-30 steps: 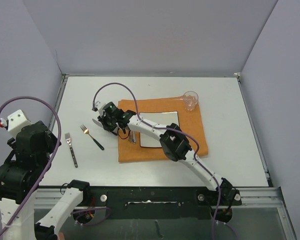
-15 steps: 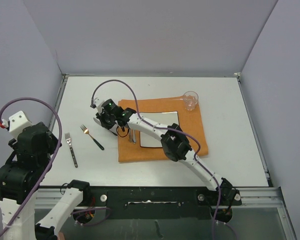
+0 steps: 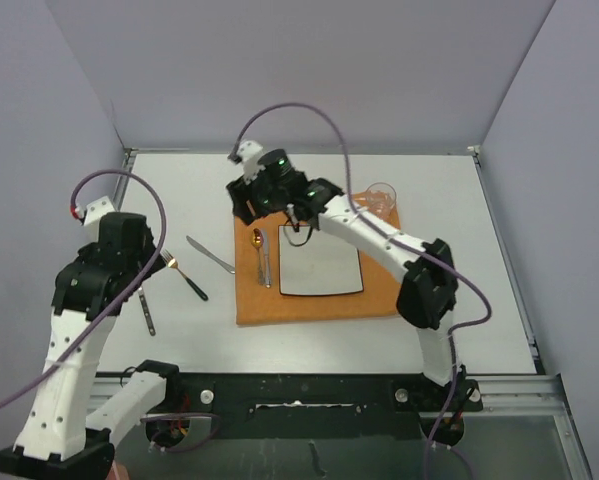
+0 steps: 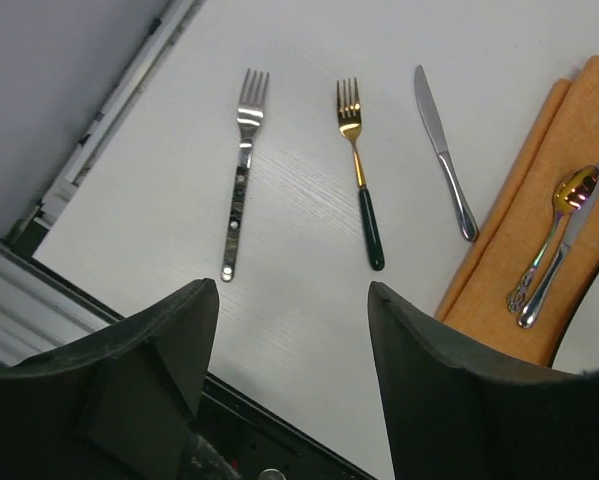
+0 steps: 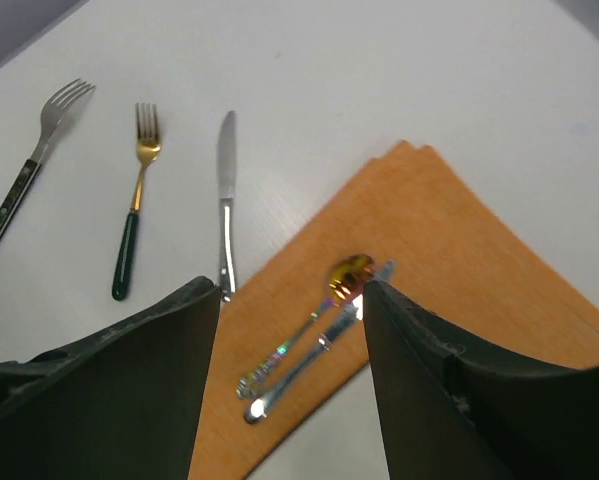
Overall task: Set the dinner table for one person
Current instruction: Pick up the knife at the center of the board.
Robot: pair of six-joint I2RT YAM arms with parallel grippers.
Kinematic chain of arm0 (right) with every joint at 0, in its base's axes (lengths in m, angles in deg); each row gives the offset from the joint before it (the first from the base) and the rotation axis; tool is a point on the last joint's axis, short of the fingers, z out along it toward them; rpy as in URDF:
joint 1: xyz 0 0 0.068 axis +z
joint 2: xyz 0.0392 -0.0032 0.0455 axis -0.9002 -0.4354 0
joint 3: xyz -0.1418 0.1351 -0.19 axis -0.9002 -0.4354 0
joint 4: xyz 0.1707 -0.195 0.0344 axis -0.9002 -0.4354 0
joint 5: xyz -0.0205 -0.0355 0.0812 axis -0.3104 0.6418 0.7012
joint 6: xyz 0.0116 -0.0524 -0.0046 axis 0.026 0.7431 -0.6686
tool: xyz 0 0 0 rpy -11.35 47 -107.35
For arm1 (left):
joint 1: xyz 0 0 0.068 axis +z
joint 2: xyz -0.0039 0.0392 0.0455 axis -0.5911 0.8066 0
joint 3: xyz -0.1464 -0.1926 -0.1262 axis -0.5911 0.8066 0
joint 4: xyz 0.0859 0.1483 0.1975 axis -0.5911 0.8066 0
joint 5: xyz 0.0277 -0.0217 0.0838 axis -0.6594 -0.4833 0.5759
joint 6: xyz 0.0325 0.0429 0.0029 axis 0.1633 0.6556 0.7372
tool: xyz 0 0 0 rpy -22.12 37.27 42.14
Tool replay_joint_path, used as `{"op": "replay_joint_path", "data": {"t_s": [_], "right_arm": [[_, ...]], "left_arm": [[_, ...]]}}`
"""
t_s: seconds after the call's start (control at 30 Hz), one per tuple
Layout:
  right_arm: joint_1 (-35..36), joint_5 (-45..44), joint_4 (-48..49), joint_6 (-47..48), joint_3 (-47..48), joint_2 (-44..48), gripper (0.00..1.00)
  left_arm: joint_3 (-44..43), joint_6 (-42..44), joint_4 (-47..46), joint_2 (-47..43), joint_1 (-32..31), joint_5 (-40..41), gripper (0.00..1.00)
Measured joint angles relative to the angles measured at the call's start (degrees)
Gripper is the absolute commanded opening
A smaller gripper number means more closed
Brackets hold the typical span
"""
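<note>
On the dinner table (image 3: pixel 459 250) an orange mat (image 3: pixel 379 290) carries a square white plate (image 3: pixel 319 262). A gold-bowled spoon (image 5: pixel 319 305) and a silver knife (image 5: pixel 314 360) lie side by side on the mat's left strip. Left of the mat, on the bare top, lie another silver knife (image 3: pixel 210 255), a gold fork with a green handle (image 3: pixel 184 275) and a silver fork (image 4: pixel 239 170). My right gripper (image 3: pixel 259 200) hovers open above the mat's back left corner, holding nothing. High over the forks, my left gripper (image 4: pixel 294 300) is open and empty.
A clear glass (image 3: pixel 380 200) stands at the mat's back right corner. The table's metal edging (image 3: pixel 119 215) runs along the left, close to the silver fork. My left arm (image 3: pixel 99 290) rises over the table's near left part.
My right gripper opened, left the knife on the table left of the mat, and rose towards the back. My left arm swung down and in over the forks.
</note>
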Motion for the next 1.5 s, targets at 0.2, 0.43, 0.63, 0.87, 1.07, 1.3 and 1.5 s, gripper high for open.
{"op": "replay_joint_path", "data": {"t_s": [0.2, 0.43, 0.63, 0.87, 1.07, 1.3, 1.5], "right_arm": [[-11.34, -3.37, -0.44, -0.61, -9.64, 20.22, 0.6], [-10.14, -6.05, -3.89, -2.16, -19.3, 35.34, 0.59], [-9.51, -7.58, -10.34, -3.91, -26.8, 44.09, 0.59], [-9.55, -9.92, -17.25, -4.59, -27.45, 52.17, 0.59], [-9.55, -10.38, -22.08, -4.68, -27.34, 56.59, 0.59], [-9.55, -10.38, -25.62, -4.63, -27.32, 57.72, 0.59], [-9.55, -10.36, -26.64, -4.02, -27.12, 57.7, 0.59]], "left_arm": [[3.17, -6.36, -8.87, 11.28, -2.75, -5.38, 0.6], [5.14, -18.99, -18.64, 23.52, -9.03, -8.24, 0.58], [10.69, -30.42, -22.29, 29.0, -10.03, -9.66, 0.56], [15.37, -38.38, -25.73, 34.12, -11.06, -10.01, 0.55], [14.45, -42.07, -28.22, 40.17, -11.13, -9.53, 0.55], [8.76, -43.95, -29.62, 45.44, -9.64, -7.74, 0.55], [5.44, -43.93, -30.38, 48.68, -7.06, -6.73, 0.54]]}}
